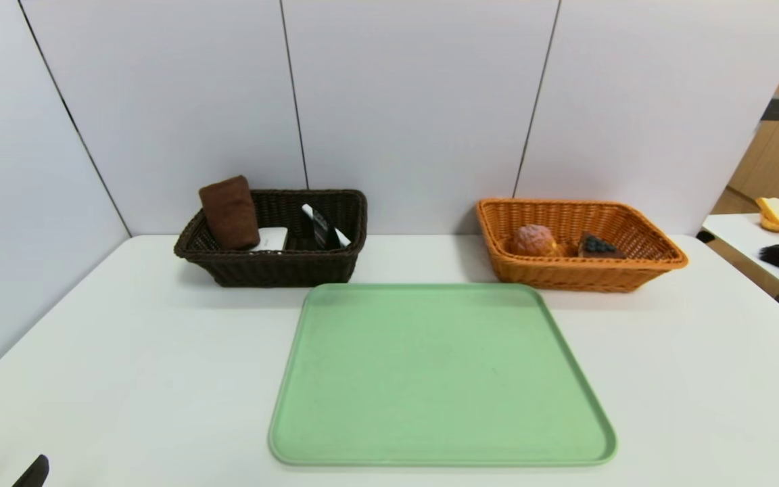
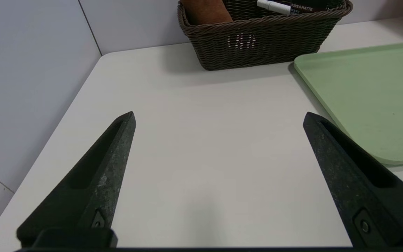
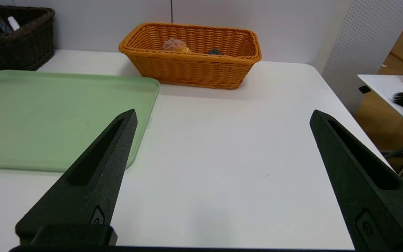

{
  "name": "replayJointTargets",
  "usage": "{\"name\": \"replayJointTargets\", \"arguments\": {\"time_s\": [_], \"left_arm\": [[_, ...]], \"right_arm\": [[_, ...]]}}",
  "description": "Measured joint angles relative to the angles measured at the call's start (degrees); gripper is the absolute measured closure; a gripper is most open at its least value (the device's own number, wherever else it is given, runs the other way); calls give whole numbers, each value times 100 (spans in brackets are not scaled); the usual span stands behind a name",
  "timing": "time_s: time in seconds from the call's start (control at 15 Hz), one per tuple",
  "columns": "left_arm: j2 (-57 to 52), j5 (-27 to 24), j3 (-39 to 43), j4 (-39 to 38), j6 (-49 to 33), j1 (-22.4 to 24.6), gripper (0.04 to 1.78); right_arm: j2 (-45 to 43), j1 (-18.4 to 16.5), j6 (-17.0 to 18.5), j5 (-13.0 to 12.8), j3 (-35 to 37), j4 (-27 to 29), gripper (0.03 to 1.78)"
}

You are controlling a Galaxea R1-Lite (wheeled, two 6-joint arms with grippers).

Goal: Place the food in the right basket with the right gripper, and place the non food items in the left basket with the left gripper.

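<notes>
Nearest, my left hand point(image 2: 219, 119): fingers spread wide, nothing between them, hovering over bare counter point(image 2: 194, 140) at my left front corner; only a dark tip of it shows in the head view. My right hand point(image 3: 222, 117): fingers likewise wide apart and holding nothing, over the counter's right front; out of sight from the head.

Middle ground, green tray point(image 1: 440, 372): flat on the counter, nothing on it.

Far left, dark brown basket point(image 1: 274, 267), against the wall panels. Contents: rolled brown towel point(image 1: 229, 211), leaning upright in the left end and standing above the rim; white case point(image 1: 269, 238) beside it, mostly hidden by the front wall; black tube point(image 1: 319, 226) tilted at the right, partly cut off by the rim, printed "PURE & MATTE" as read from the left wrist, other lettering too small to make out; white marker pen point(image 2: 273, 6) lying against the tube.

Far right, orange basket point(image 1: 579, 270). Contents: sugary bun point(image 1: 533, 240) at the left, cake slice point(image 1: 598, 246) with dark berries just beside it, its lower part hidden by the wicker
</notes>
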Motion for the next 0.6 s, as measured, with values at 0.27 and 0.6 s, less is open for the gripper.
{"name": "replayJointTargets", "arguments": {"time_s": [0.27, 0.6], "left_arm": [[-986, -85, -291, 1337, 5, -39, 13], [-1657, -96, -149, 1621, 44, -67, 13]], "right_arm": [[-568, -2, -13, 23, 33, 618, 11], [-750, -2, -30, 0, 302, 579, 11]]}}
